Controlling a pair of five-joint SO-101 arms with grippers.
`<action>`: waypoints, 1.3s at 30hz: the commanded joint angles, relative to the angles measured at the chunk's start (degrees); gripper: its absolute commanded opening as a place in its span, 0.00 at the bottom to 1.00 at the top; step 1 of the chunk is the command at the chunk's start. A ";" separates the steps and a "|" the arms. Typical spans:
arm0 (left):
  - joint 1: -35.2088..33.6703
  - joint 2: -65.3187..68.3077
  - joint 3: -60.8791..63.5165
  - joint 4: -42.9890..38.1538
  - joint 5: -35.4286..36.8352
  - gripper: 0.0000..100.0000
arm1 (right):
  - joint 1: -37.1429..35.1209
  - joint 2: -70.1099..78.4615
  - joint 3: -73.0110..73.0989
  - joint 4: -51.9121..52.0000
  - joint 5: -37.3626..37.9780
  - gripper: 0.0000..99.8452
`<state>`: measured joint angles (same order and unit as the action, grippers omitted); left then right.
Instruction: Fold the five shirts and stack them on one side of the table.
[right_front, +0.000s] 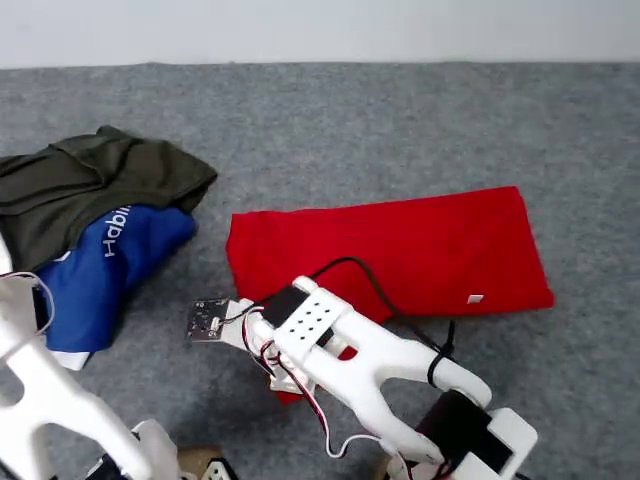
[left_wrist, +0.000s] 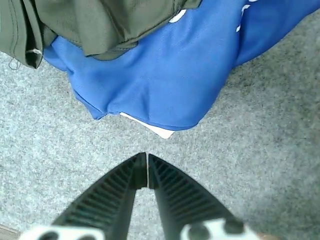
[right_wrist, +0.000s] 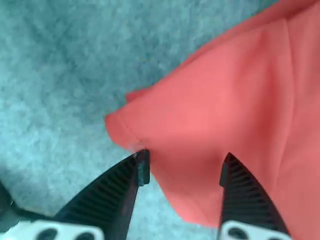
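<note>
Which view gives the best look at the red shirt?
The high view: nearly the whole red shirt shows, folded flat. The right wrist view has just one corner, by the open right gripper. The left wrist view faces the blue shirt.

We see a tabletop (right_front: 400, 130) w/ a grey, felt-like cover, speckled and a bit fuzzy, running edge to edge across the high view. At the far side a pale, plain wall (right_front: 320, 30) meets it in a straight line. Close up in both wrist views we get the same grey cover, coarse fibre texture, lighter and darker flecks mixed thru it, lying flat.
</note>
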<state>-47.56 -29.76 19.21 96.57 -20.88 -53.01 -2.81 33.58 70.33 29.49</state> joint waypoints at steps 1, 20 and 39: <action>-0.35 -1.76 -0.22 -0.26 -0.62 0.02 | -0.48 3.74 -0.35 -2.42 0.35 0.24; -0.35 -1.76 -0.22 -0.53 -0.62 0.02 | 5.93 15.43 -15.82 -0.13 0.62 0.01; 0.00 -1.76 -0.22 -0.62 -0.62 0.02 | 15.52 21.32 -41.76 6.29 2.64 0.06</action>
<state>-47.56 -29.76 19.21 96.57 -20.97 -39.47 16.79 -2.99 77.19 31.60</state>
